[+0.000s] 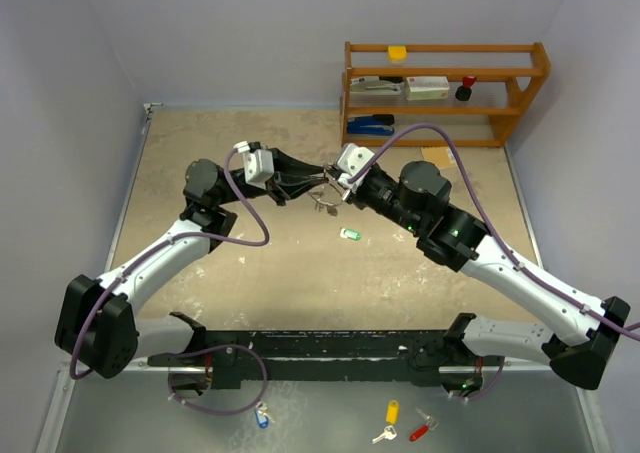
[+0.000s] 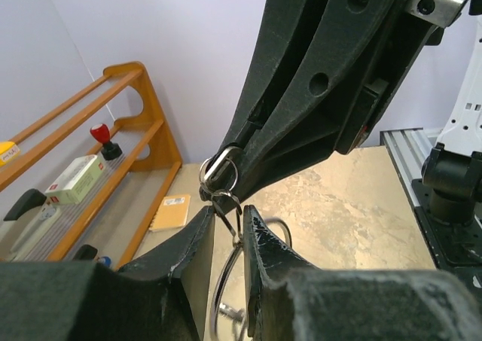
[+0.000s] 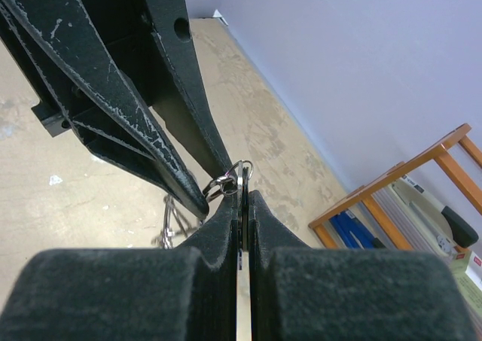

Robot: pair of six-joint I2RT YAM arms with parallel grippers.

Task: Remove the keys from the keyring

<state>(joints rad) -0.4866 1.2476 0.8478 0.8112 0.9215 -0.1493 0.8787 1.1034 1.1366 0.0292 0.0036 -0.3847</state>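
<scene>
- Right jaws: pressed together on the flat blade of a plain silver key [image 3: 241, 281], seen edge-on in the right wrist view. Its head pokes out past the tips.
- Left jaws: still slightly open around the keyring [image 2: 226, 203], with the wire running down between the two tips.
- The two sets of jaws meet tip to tip above mid-bench, with the key head and ring linked between them.
- The left wrist and top views show a bigger wire loop [image 2: 220, 299] hanging under the tips.
- The top view shows more keys [image 1: 325, 205] dangling below the tips; can't tell them apart.
- Green-headed key [image 1: 349, 234]: lies loose on the bench [image 1: 300, 283], just right of the dangle. Only the top view shows it.
- Wooden rack [image 1: 445, 93] stands at the far right corner.
- Blue-tagged key [image 1: 262, 416], yellow-tagged key [image 1: 391, 413] and red-tagged key [image 1: 422, 431] lie by the arm bases.
</scene>
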